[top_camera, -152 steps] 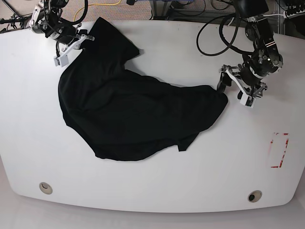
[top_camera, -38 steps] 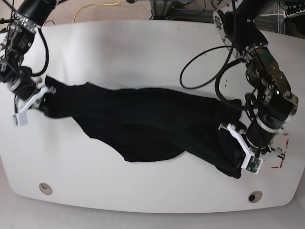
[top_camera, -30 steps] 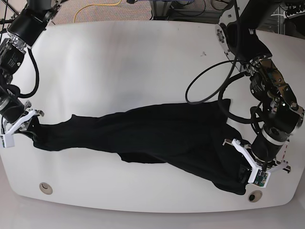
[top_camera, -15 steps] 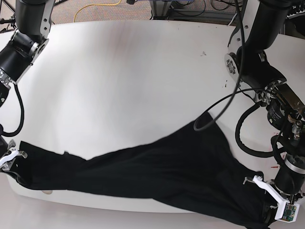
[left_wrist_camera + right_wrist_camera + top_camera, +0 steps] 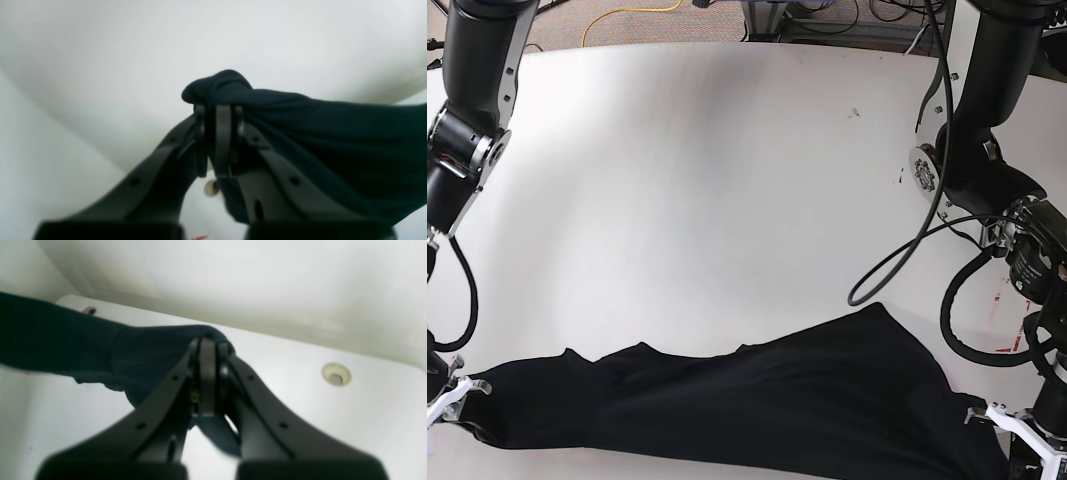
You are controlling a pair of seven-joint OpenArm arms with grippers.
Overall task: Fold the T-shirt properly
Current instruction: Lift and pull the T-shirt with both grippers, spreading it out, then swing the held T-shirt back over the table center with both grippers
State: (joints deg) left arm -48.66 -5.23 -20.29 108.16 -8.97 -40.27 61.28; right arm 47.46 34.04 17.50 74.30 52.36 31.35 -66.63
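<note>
Zero folds done: T-shirt [image 5: 757, 400] hangs stretched along the tabletop's [image 5: 707, 180] front edge, left pincer [image 5: 218, 113] and right pincer [image 5: 206, 346] each clamped on an end. Laying flat and folding remain.

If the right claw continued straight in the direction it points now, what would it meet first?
Beyond the T-shirt pinched in the shut right claw, probably the white table, near its round grommet; depth is unclear.
</note>
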